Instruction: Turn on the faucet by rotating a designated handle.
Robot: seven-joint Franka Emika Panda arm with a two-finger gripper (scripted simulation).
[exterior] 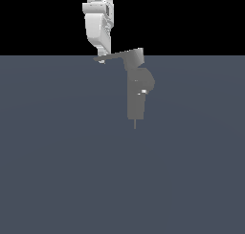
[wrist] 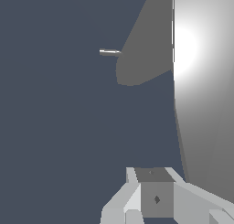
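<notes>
The faucet (exterior: 138,92) stands on the flat grey floor (exterior: 57,171), a little right of centre in the exterior view. Its handle (exterior: 117,56) reaches out to the left from the top. The arm (exterior: 98,25) comes straight down from above, and the gripper (exterior: 101,58) meets the lever's thin tip, probably because a push far from the hub turns it most easily. Whether the fingers are open or closed, I cannot tell.

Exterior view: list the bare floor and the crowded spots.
Bare floor lies on both sides of the faucet and below its pin. Crowded: the handle tip, where the gripper sits.
</notes>
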